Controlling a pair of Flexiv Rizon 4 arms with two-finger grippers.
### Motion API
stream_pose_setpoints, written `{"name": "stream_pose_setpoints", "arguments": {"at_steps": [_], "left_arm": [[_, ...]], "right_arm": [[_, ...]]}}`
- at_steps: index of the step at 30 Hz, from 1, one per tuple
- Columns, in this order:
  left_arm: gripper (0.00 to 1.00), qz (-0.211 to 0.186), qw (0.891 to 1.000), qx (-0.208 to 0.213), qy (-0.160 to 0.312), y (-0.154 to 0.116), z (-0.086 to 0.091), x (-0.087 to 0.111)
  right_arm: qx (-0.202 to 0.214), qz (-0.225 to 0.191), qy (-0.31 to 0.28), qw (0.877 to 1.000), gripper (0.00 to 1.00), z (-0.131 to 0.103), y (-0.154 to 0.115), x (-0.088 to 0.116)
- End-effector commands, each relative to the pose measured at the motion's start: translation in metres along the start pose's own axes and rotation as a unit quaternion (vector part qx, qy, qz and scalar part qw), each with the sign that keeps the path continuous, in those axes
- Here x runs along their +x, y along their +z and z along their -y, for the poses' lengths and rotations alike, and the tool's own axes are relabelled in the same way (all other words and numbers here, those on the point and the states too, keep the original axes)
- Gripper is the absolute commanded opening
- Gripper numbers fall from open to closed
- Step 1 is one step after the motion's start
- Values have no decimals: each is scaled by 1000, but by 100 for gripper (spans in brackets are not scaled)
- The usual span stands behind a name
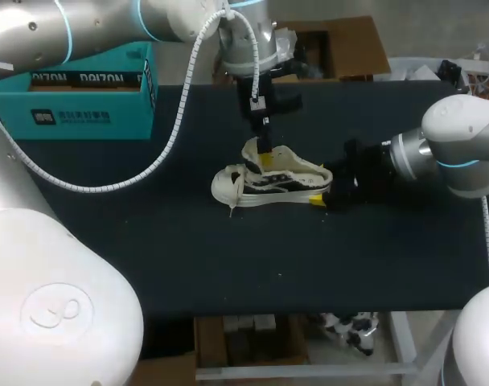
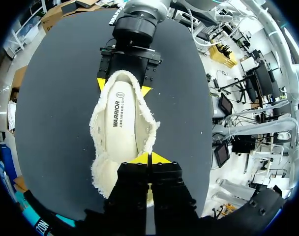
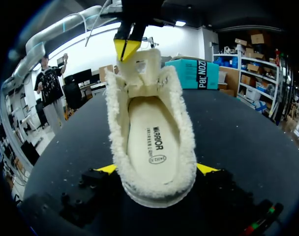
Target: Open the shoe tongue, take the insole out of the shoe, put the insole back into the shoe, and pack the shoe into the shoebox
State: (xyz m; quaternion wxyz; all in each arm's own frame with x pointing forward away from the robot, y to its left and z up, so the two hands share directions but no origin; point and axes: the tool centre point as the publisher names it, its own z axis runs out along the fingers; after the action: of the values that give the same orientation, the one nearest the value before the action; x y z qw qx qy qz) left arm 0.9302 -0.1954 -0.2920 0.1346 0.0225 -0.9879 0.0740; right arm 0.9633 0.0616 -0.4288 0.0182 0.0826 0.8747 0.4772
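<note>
Starting at the near side of the table (image 1: 148,265), nothing of the task lies there. The shoe (image 1: 285,183) stands upright on its sole in the middle of the dark surface.

The right gripper (image 1: 318,198) has its yellow tips spread wide and pressed against the heel from both sides, bracing the shoe. A little farther back, the left gripper (image 1: 265,159) comes down from above with its tips pressed together, empty beside the upper edge of the tongue (image 3: 142,69), which stands up clear of the opening.

By my reading, the first step, opening the tongue, is in hand or just about complete. The insole (image 3: 152,142) lies flat inside on the fleecy lining, so taking it out is not yet done. Putting it back and packing the shoe are also left, which is most of the job.

At the far left edge, well apart from the shoe, sits the teal shoebox (image 1: 76,104). I cannot tell whether it is open.

As for writing, the insole carries a printed word, smaller lines and a round stamp near the heel. The shoebox bears white lettering and a small label on its sides.
</note>
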Motion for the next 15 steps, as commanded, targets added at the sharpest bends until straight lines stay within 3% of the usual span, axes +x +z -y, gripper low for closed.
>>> {"name": "stream_pose_setpoints", "arguments": {"at_steps": [1, 6, 15], "left_arm": [[0, 18, 1000, -6, -4, 3, 5, -2], [0, 27, 1000, -8, -3, 24, 20, -20], [0, 3, 1000, 9, 12, 60, 16, -39]], "right_arm": [[-2, 0, 0, 1000, 0, 5, 1, -1], [-2, 0, 0, 1000, 0, 5, 1, -1], [-2, 0, 0, 1000, 0, 5, 1, -1]]}}
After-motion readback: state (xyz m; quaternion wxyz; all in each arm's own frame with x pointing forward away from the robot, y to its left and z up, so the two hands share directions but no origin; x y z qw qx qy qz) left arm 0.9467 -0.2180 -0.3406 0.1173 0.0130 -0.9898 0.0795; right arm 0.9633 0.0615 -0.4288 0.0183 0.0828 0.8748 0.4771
